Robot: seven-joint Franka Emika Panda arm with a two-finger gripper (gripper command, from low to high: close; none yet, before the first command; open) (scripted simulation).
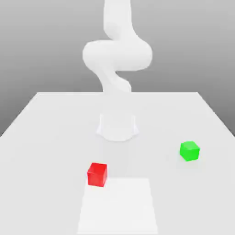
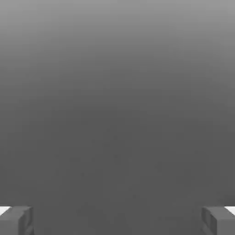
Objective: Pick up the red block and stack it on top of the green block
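Note:
The red block (image 1: 97,174) is a small cube resting on the white table (image 1: 46,133), toward the near side and slightly to the exterior view's left of centre. Over on the exterior view's right sits the green block (image 1: 189,151), a little farther back, well apart from the red one. In the hand view my gripper (image 2: 117,221) is open: its two grey fingertips (image 2: 16,220) stand far apart, with nothing between them and only grey background beyond.
The white arm (image 1: 117,55) rises from its round base (image 1: 117,127) at the middle of the table, behind both blocks. A brighter square patch (image 1: 117,206) lies on the table just in front of the red block.

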